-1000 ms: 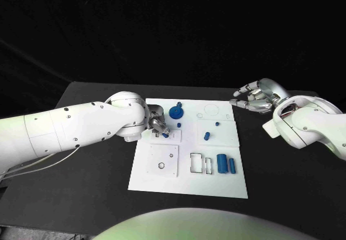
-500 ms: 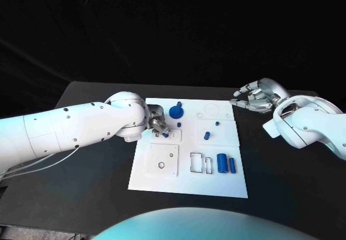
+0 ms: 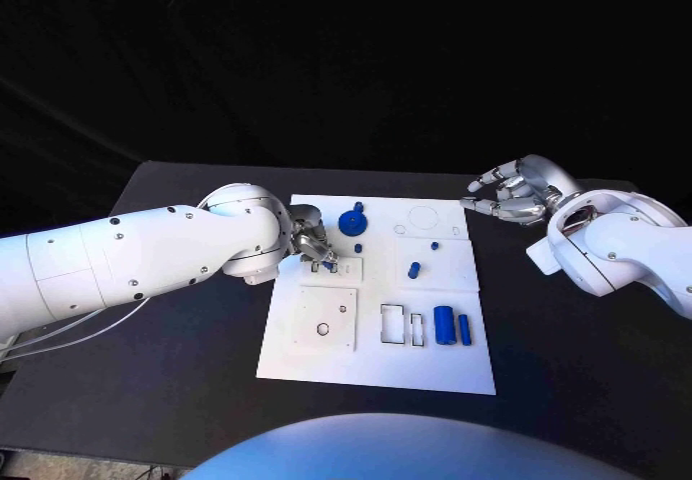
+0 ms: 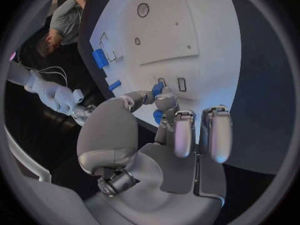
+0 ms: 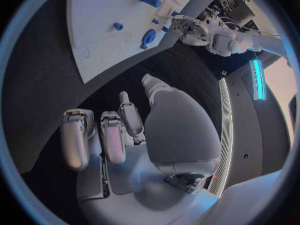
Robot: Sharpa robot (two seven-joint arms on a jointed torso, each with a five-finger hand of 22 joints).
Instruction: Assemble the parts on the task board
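The white task board (image 3: 378, 340) lies in the middle of the black table. My left hand (image 3: 312, 243) hovers over the board's far left part and pinches a small blue part (image 3: 330, 263) between thumb and a finger; the left wrist view shows that part (image 4: 157, 89) at the fingertips, just above small slots in the board (image 4: 187, 30). A blue round knob piece (image 3: 353, 222) stands just beyond the hand. Three small blue pegs (image 3: 414, 269) sit mid-board. Two blue cylinders (image 3: 444, 326) lie at the near right. My right hand (image 3: 512, 196) hangs off the board's far right corner, holding nothing, fingers apart.
Rectangular cut-outs (image 3: 401, 326) and a square plate with a small hole (image 3: 326, 320) mark the board's near half. Bare black table (image 3: 188, 330) surrounds the board on every side. The right wrist view shows the board (image 5: 100, 40) and my left hand (image 5: 195, 31) beyond it.
My left hand has shifted slightly toward the far side of the board with the blue part still pinched. The right hand has stayed where it was.
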